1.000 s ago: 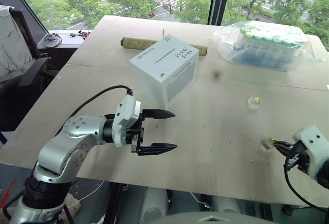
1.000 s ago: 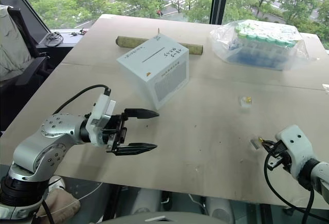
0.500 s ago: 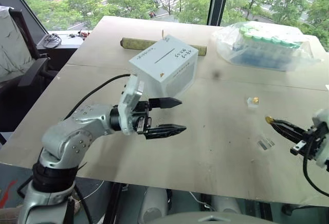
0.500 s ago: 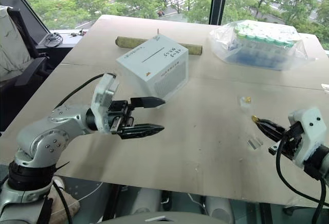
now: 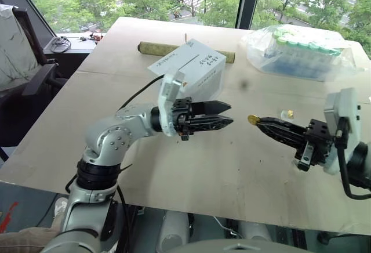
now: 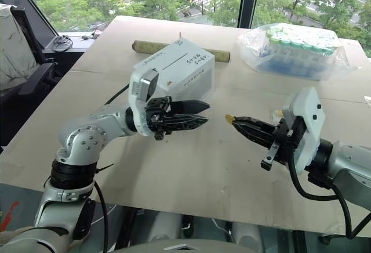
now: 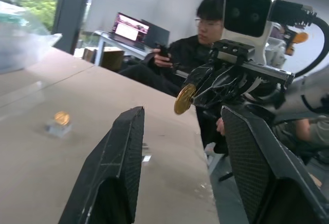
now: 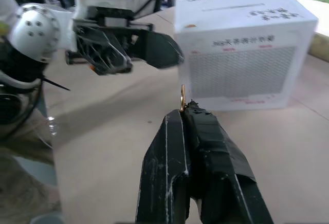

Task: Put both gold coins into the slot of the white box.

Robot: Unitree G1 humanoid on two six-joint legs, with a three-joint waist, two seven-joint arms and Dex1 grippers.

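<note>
one gold coin (image 5: 253, 118) sits pinched at the very tips of our right claw (image 5: 255, 120), lifted above the table (image 5: 232, 166) and held on edge, as the right wrist view shows it (image 8: 182, 97). the right claw's fingers are pressed together on it. the second gold coin (image 5: 288, 114) rests on a small clear block on the table, just behind the right claw, toward one o'clock from the held coin.

the white box (image 5: 188, 70) stands at about eleven o'clock from the held coin, behind our left arm, with its slot (image 5: 185, 61) on the top face running as a thin dark line from roughly eight o'clock toward two o'clock.

our left claw (image 5: 228, 115) points straight at the held coin from nine o'clock, tips nearly facing the right claw's tips, a gap between them. its fingers stand partly apart, holding nothing, and in the left wrist view the coin (image 7: 184, 98) sits between and beyond them.

we judge this a hand-over: the left claw is nearer the box, so the coin's flat faces need to meet the left fingers' pads (image 7: 126, 147).
</note>
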